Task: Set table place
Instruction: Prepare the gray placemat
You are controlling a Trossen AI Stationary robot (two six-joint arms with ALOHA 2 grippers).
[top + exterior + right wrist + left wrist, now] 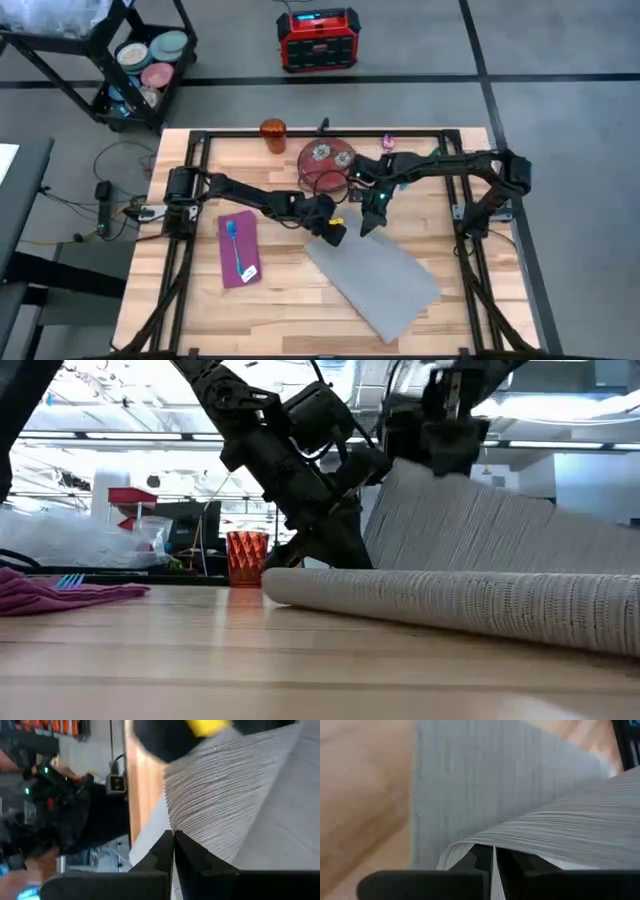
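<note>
Both hands grip the grey placemat [378, 285] along its far edge. The left hand [331, 232] is closed just in from 1 corner, with the mat edge pinched thin between its fingers [480, 865] in the left wrist view. The right hand [372, 222] is closed on the neighbouring corner, as its own wrist view shows.

Position: the mat lies skewed across the middle of the table [290, 320]. Its far edge is lifted. The low view shows the near part curled into a roll resting on the wood.

Step in hand, as judged: straightening and spreading the mat. To do it well, both hands should keep their grip and move together at equal height. Pulling them slightly apart would keep the edge taut, and drawing it away from the roll would let the curl flatten. Uneven pulling risks twisting the mat or slipping a corner out.

Edges and room:
1. The red plate [328, 157] sits just behind the 2 hands, close to the lifted edge. The orange cup [273, 134] stands further along the far side. Travel toward them is limited.
2. The purple napkin [239, 251], with a blue utensil [233, 236] on it, lies apart from the mat on the left arm's side.
3. Bare wood lies open toward the near edge and on the right arm's side.
4. The mat's near corner comes close to the table's front edge, so little room remains there.
</note>
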